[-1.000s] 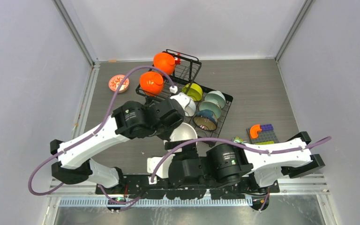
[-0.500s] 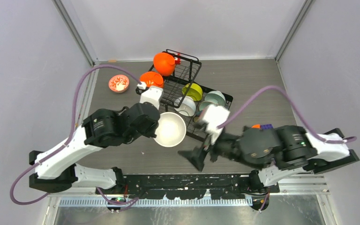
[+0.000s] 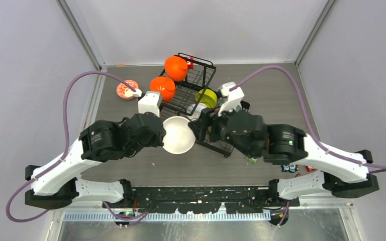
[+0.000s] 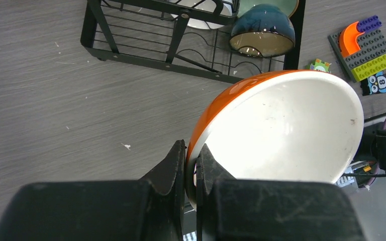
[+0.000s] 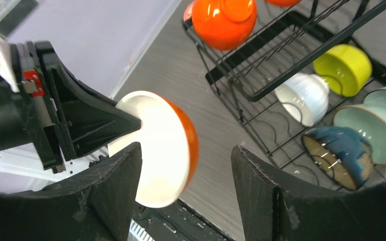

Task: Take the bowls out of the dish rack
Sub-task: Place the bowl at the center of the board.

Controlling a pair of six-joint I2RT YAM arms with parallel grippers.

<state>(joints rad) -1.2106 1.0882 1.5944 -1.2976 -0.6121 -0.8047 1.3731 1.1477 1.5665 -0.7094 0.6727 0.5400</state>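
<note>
Left gripper is clenched on the rim of the held bowl, orange outside and white inside. The bowl is carried open side up just off the near side of the dish rack, clear of the wires.

Right gripper is spread wide, a finger either side of that same bowl. No contact that I can make out. My guess is a hand-over being set up.

Tally:
- Out: one red-patterned bowl on the table, left of the rack.
- In the air: the held bowl.
- On the rack's upper basket: far orange bowl and nearer orange bowl.
- On the rack's lower tier: lime-yellow bowl, white bowl, mint bowl, dark bowl.
- A second pale rim behind the mint one may be another bowl; I cannot tell.

Judgement: early going. One bowl is down, one is in transit, and at least six are left to lift out.
</note>
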